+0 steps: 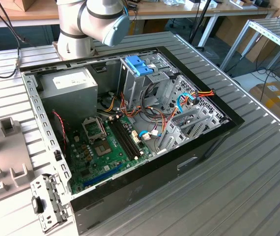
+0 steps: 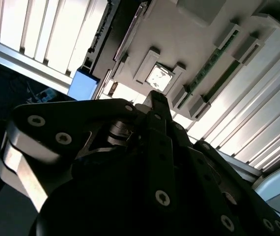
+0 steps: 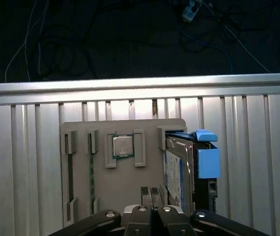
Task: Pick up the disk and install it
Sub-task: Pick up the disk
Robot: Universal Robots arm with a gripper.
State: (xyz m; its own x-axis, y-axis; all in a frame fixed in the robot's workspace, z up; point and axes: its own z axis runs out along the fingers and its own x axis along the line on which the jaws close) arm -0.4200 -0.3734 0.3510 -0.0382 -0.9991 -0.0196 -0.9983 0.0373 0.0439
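Poised over the grey fixture plate [image 3: 125,184] with gripper [image 3: 152,192] closed together and empty, near the on-edge disk [image 3: 175,169]: approach step, likely calling for parted fingers before grasping.

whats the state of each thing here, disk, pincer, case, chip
disk: standing in a slot of the grey holder, not picked up
pincer: shut, holding nothing, close to the holder
computer case: open, side panel off
processor chip: seated in its holder pocket
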